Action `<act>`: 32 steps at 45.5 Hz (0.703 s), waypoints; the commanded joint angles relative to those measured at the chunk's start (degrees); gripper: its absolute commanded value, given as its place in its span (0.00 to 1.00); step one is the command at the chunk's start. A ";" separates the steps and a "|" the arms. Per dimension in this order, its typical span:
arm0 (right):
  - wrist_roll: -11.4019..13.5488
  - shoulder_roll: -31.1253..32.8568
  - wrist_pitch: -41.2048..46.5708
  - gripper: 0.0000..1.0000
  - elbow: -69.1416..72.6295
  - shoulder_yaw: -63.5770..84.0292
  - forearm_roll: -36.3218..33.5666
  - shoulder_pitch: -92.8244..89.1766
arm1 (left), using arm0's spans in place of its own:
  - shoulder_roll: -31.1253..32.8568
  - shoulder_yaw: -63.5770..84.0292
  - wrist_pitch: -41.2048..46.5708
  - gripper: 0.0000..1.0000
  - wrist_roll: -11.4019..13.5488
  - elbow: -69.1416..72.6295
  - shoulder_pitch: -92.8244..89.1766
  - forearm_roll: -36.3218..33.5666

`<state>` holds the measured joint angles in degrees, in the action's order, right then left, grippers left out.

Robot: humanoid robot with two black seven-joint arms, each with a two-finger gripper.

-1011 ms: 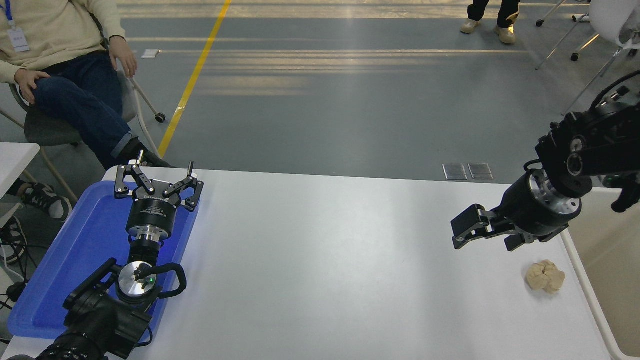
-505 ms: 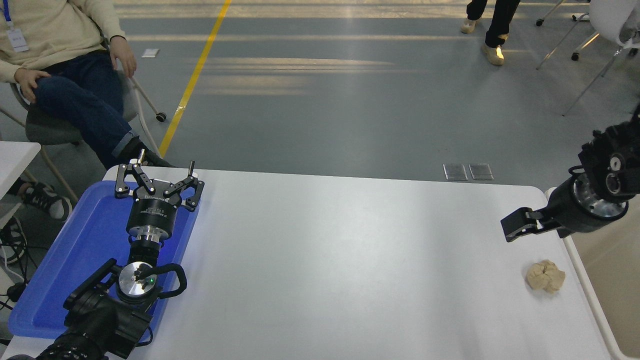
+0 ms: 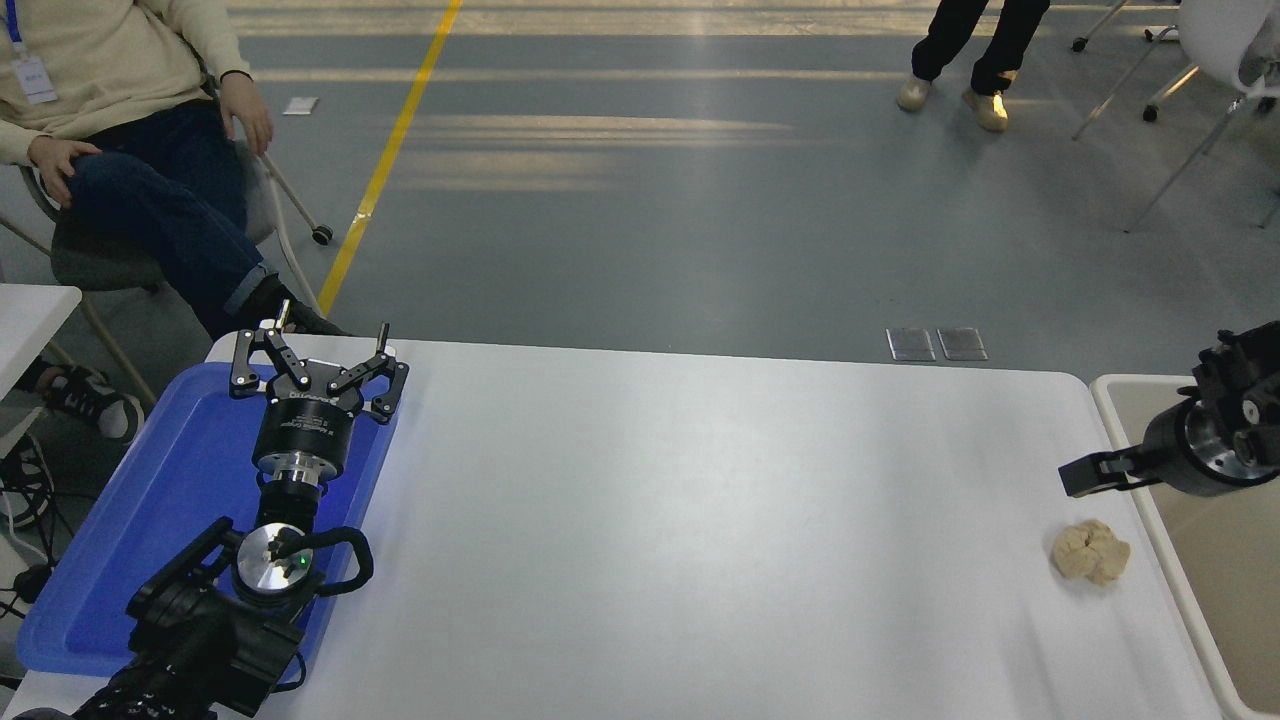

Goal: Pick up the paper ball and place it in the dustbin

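The paper ball [image 3: 1090, 552], a beige-tan crumpled wad, lies on the white table [image 3: 700, 520] near its right edge. The dustbin [image 3: 1112, 402] stands just off the table's right side, with a pale cream rim and a beige inside, partly cut off by the picture's edge. My right gripper [image 3: 1085, 475] comes in from the right edge above the bin's rim, pointing left. It is above and slightly behind the ball, apart from it and holding nothing. My left gripper [image 3: 315, 365] is parked, open and empty, over the blue tray [image 3: 120, 540] at the lower left.
A person sits on a chair [image 3: 110, 250] beyond the table's far left corner. Another person's legs [image 3: 970, 60] show on the floor at the top right. A second white table's corner [image 3: 30, 310] is at the left edge.
My right arm has drawn back to the right, from over the table to over the dustbin's rim at the picture's edge. The paper ball and the left arm have not moved.
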<state>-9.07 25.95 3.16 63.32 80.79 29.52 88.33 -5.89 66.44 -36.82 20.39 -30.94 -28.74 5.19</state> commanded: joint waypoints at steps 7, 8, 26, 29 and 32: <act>0.11 0.16 -4.47 1.00 -9.44 -6.87 0.09 -13.44 | 0.00 0.00 -0.01 1.00 0.00 0.00 0.00 0.00; 0.19 0.16 -4.56 1.00 -9.70 -7.57 0.09 -13.88 | 0.00 0.00 -0.01 1.00 0.00 0.00 0.00 0.00; 4.50 -0.19 -4.83 1.00 -22.54 -14.96 -0.34 -25.66 | 0.00 0.00 -0.01 1.00 0.09 0.00 0.00 0.00; 4.76 -0.19 -4.74 1.00 -22.80 -15.75 -0.52 -25.93 | -0.09 0.00 -0.01 1.00 0.09 0.00 0.00 0.08; 4.85 -0.11 -4.47 1.00 -22.80 -16.28 -0.70 -25.84 | -0.09 0.00 -0.01 1.00 0.09 0.00 0.00 0.08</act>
<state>-5.63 25.83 -1.48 44.67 68.42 29.19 66.55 -5.91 66.45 -36.82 20.41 -30.94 -28.74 5.19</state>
